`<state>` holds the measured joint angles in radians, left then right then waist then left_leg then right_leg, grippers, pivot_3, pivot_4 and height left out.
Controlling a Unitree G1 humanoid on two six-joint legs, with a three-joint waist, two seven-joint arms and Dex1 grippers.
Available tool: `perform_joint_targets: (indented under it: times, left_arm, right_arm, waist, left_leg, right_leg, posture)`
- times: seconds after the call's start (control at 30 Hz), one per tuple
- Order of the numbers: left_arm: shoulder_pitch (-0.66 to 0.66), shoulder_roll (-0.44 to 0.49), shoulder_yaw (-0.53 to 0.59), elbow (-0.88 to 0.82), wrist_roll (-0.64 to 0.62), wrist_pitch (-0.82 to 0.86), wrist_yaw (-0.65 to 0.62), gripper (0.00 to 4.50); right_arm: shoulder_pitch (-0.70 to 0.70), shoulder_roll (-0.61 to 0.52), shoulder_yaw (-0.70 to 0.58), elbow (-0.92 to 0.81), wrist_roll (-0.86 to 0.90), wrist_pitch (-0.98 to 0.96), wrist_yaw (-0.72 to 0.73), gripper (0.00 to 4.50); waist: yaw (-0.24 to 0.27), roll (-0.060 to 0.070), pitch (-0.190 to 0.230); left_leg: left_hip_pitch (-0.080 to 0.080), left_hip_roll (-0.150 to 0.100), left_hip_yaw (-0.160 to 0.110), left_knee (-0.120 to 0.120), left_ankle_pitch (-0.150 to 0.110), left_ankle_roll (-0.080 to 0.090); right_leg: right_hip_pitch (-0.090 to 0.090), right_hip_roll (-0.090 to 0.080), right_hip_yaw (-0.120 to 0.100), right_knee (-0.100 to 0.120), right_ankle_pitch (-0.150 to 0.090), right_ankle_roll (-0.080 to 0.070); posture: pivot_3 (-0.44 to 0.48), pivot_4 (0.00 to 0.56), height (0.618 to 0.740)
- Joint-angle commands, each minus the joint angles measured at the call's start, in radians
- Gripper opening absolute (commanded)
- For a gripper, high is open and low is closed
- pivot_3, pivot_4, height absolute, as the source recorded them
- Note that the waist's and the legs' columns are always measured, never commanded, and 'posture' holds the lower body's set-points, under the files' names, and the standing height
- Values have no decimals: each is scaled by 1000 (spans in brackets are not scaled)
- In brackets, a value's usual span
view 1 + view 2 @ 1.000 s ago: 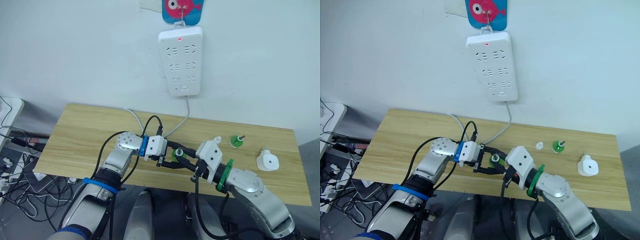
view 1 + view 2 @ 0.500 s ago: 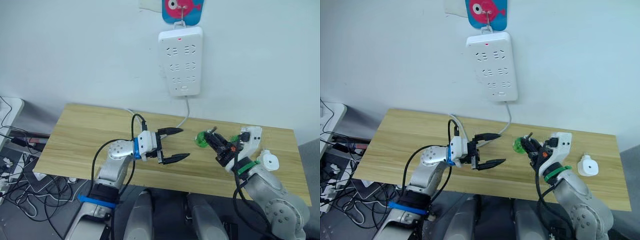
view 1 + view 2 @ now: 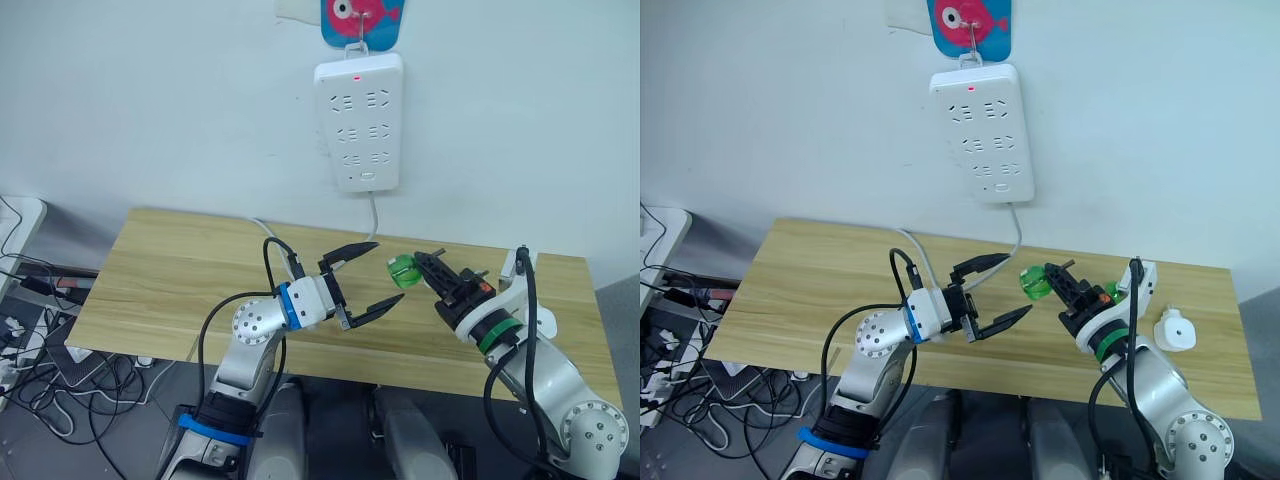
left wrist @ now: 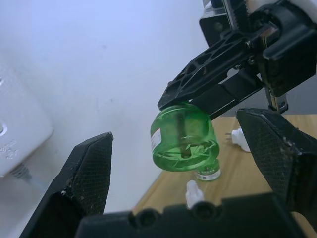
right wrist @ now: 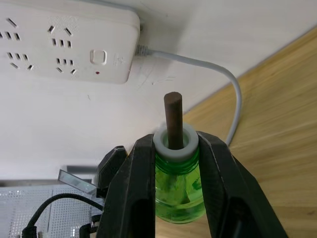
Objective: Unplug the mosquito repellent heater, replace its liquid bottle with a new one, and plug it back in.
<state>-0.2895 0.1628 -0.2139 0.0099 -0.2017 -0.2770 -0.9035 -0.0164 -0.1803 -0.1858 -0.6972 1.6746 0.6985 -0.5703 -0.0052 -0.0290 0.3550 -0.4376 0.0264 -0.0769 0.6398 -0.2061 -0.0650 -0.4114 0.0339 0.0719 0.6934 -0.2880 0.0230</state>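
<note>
A small green bottle point(image 3: 402, 270) with a bare dark wick point(image 5: 172, 116) hangs in the air over the table's middle. My right gripper point(image 3: 420, 264) is shut on its neck. My left gripper point(image 3: 386, 272) stands wide open just left of it, a finger above and a finger below, touching nothing; the bottle's round base point(image 4: 184, 144) faces it. Another green bottle point(image 4: 208, 173) stands on the wood behind, beside a loose white cap point(image 4: 193, 191). The white heater point(image 3: 1175, 331) lies unplugged on the table at the far right.
The white power strip point(image 3: 360, 120) hangs on the wall above the table, red light on, sockets free. Its cable point(image 3: 372, 225) drops to the wooden table point(image 3: 170, 270). Cables lie on the floor at the left.
My left gripper let go of the bottle and opened. My right gripper carried the bottle to the right and up. The open left gripper then rose and moved right, close to it.
</note>
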Motion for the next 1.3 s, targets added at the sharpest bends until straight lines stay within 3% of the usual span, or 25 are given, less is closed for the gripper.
perform_joint_targets:
  times: [0.03, 0.63, 0.73, 0.9, 1.13, 1.3]
  left_arm:
    - [-16, -8, -29, 8, 22, -54, 15, 4500]
    - [-48, -7, -40, 86, 34, -105, 50, 4500]
    - [-45, -2, -47, 89, 39, -106, 47, 3907]
    - [-39, -1, -48, 84, 36, -94, 57, 2292]
    - [-40, -1, -43, 81, 34, -84, 70, 2240]
    - [-46, 7, -38, 88, 23, -65, 68, 2240]
  right_arm:
    - [-4, -30, 37, -27, 49, -53, -2, 823]
    - [17, -104, 134, -56, 75, -183, -1, 823]
    - [19, -110, 143, -58, 75, -194, 0, 823]
    - [23, -118, 160, -64, 77, -210, 2, 823]
    - [30, -139, 182, -70, 74, -222, 7, 823]
    - [59, -196, 175, -93, 92, -213, 6, 2548]
  waist:
    - [0, 0, 0]
    - [0, 0, 0]
    - [0, 0, 0]
    - [1, 0, 0]
    - [2, 0, 0]
    - [2, 0, 0]
  left_leg:
    - [0, 0, 0, 0, 0, 0]
    - [0, 0, 0, -1, 0, 0]
    - [-1, 0, 0, -2, 0, 0]
    - [-1, 0, 0, -3, 0, 0]
    - [-1, 0, 0, -3, 0, 0]
    - [-1, 0, -1, -3, 0, 0]
  right_leg:
    - [0, 0, 0, 0, 0, 0]
    - [0, 0, 0, -3, 0, 0]
    - [0, 0, 0, -3, 0, 0]
    - [0, 0, 0, -4, 0, 0]
    - [0, 0, 0, -4, 0, 0]
    - [0, 0, 0, -4, 0, 0]
  posture:
    - [98, 342, 740]
    - [85, 339, 740]
    - [87, 339, 740]
    - [89, 336, 740]
    - [97, 327, 740]
    - [96, 322, 740]
